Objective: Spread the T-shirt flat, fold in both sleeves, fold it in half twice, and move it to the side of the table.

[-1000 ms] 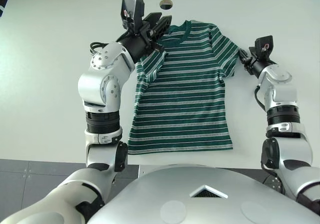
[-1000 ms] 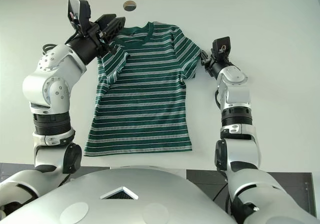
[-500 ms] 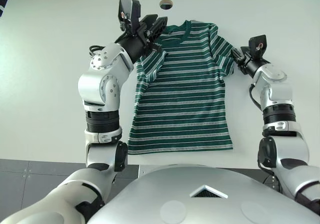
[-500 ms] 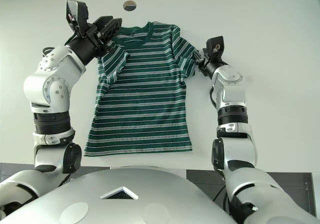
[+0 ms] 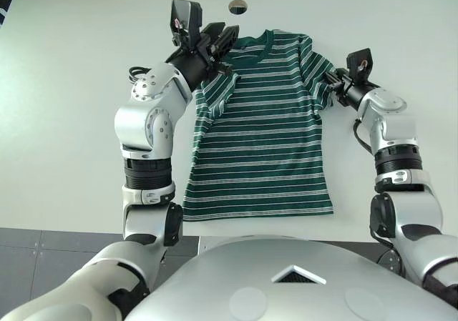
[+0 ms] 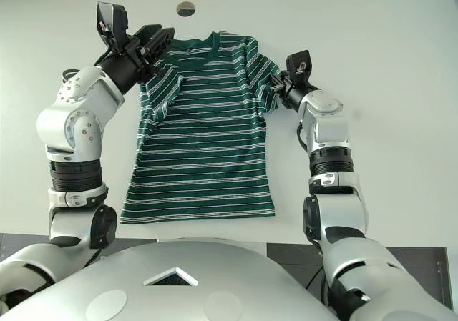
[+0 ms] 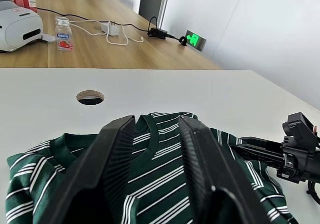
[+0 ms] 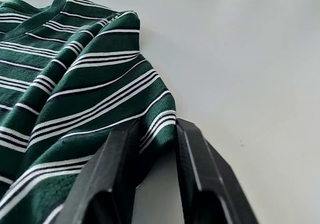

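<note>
A green T-shirt (image 5: 261, 142) with white stripes lies flat on the white table (image 5: 64, 121), collar at the far end. Its left sleeve (image 5: 215, 96) is folded in over the body. My left gripper (image 5: 230, 35) hovers open over the left shoulder by the collar, and the collar (image 7: 150, 134) shows in the gap between its fingers. My right gripper (image 5: 333, 84) is at the shirt's right edge, closing on the hem of the right sleeve (image 8: 100, 99), with striped cloth between its fingers (image 8: 115, 164).
A round hole (image 5: 237, 6) sits in the table beyond the collar. White tabletop stretches to both sides of the shirt. The table's front edge (image 5: 71, 229) runs just past the shirt's hem. Farther back stands a wooden desk (image 7: 75, 49) with a small bottle (image 7: 62, 33).
My right gripper has moved left toward the shirt's body, pushing the right sleeve's edge inward. The left arm has barely shifted.
</note>
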